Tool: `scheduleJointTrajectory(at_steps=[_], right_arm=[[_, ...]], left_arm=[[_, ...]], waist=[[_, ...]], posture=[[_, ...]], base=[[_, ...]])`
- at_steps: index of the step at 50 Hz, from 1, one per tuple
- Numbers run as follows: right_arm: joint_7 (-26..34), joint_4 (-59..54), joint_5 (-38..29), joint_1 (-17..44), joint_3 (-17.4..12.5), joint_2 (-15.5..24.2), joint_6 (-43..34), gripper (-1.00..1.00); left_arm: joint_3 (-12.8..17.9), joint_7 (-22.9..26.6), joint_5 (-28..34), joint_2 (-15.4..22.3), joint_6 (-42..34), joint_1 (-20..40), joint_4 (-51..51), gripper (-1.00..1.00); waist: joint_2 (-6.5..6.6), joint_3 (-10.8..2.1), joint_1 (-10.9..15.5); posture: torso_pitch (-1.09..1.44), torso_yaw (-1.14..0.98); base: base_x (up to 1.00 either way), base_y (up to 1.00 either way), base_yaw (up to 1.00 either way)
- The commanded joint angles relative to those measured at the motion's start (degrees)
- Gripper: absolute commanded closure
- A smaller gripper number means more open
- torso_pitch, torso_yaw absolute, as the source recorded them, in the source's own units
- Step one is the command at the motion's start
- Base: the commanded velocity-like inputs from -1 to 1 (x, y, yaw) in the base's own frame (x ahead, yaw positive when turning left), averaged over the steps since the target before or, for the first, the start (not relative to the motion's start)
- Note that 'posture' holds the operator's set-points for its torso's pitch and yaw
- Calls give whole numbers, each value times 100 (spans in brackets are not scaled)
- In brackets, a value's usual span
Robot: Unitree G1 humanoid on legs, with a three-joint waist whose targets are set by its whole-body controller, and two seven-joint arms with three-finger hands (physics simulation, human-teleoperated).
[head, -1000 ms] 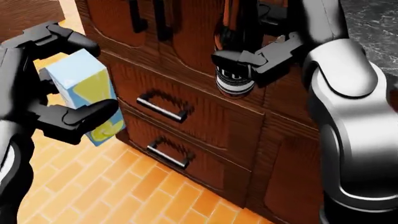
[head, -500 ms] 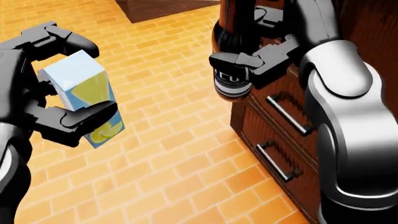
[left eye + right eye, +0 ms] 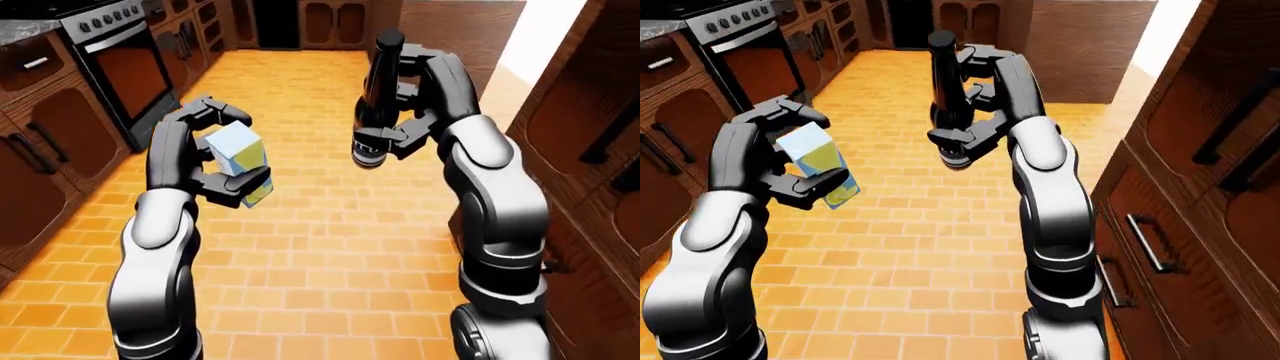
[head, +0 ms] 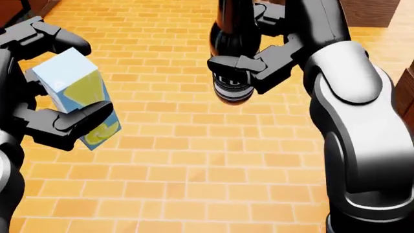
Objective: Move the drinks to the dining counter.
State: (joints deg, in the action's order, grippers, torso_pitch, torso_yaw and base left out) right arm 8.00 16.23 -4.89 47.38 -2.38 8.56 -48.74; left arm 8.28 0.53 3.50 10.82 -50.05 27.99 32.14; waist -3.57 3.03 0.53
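The whole view has swung away from the dark drawers onto open brick floor (image 4: 194, 184), so the robot is turning in transit, both drinks in hand; no dining worktop shows yet. The left hand (image 4: 39, 92) has its fingers closed round the blue-and-yellow carton (image 4: 74, 94). Right of the carton, the right hand (image 4: 272, 53) grips the dark bottle (image 3: 378, 105) upright, fingers clamped just above its label.

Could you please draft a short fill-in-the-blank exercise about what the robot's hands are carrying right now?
1. The left hand grips a light blue and yellow ____.
2. The right hand holds a dark ____ upright.
3. The floor below is laid with orange ____.
4. At the left-eye view's upper left stands a ____ with knobs.

Missing words: carton; bottle; tiles; stove
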Motion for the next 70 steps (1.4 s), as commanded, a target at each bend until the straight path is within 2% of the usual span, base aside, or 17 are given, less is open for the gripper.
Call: scheduleJointTrajectory(at_steps=[1,3,12,21,27,29,30,37,41,43,46,54,56,57,58,66,70], right_arm=[[-33,126,-36,162,-84,41,154,100],[-39,126,-50,158,-84,39,130,100],[-20,164,-63,174,-84,58,109,100],[-48,190,-20,165,-140,65,111,100],[-87,195,18,108,-129,58,173,100],[-87,175,21,106,-122,60,195,100],[-88,173,19,106,-116,60,197,100],[-74,206,8,91,-98,51,182,100],[-64,198,-2,108,-95,50,179,100],[-56,186,-7,124,-93,53,176,100],[-42,202,-14,115,-92,56,169,100],[-33,196,-33,65,-84,38,214,100],[-36,197,-39,45,-71,18,230,100],[-38,177,-41,48,-69,10,247,100],[-37,173,-44,46,-66,7,254,100],[-23,155,-69,15,-55,-23,297,100],[-23,146,-70,7,-55,-34,318,100]], left_arm=[[9,-23,-5,46,215,225,150,100],[10,-21,-1,43,233,227,134,100],[6,-16,6,35,236,238,146,100],[-12,-13,32,30,209,248,183,100],[-10,-12,29,3,290,182,162,100],[-6,-12,22,1,228,197,207,100],[-2,-14,16,-1,193,210,224,100],[6,-14,-2,9,193,188,244,100],[3,-16,-8,19,151,220,265,100],[20,-17,-19,27,130,252,263,100],[17,-18,-25,32,117,264,275,100],[21,-24,-45,45,124,247,316,100],[29,-19,-50,48,101,245,348,100],[31,-20,-51,48,119,239,338,100],[26,-19,-49,49,124,233,335,100],[13,0,-27,44,109,215,356,100],[12,-3,-18,36,160,192,324,100]], waist=[[38,-117,-2],[123,-281,-2],[909,-97,-157],[588,-126,24],[78,-274,138],[48,40,118],[41,-62,29],[309,-137,-158],[801,-330,-151],[792,21,-151],[759,-135,-57],[406,-275,132],[-50,-326,53],[256,-112,60],[122,56,90],[257,-185,-163],[822,-352,-125]], posture=[[0,0],[0,0],[0,0],[0,0],[0,0],[0,0],[0,0],[0,0],[0,0],[0,0],[0,0],[0,0],[0,0],[0,0],[0,0],[0,0],[0,0]], base=[[0,0,0],[3,0,0],[50,0,0],[60,0,0],[71,0,0],[71,0,0],[73,0,0],[71,0,0],[72,0,0],[71,0,0],[72,0,0],[72,0,0],[72,0,0],[73,0,0],[71,0,0],[71,0,0],[72,0,0]])
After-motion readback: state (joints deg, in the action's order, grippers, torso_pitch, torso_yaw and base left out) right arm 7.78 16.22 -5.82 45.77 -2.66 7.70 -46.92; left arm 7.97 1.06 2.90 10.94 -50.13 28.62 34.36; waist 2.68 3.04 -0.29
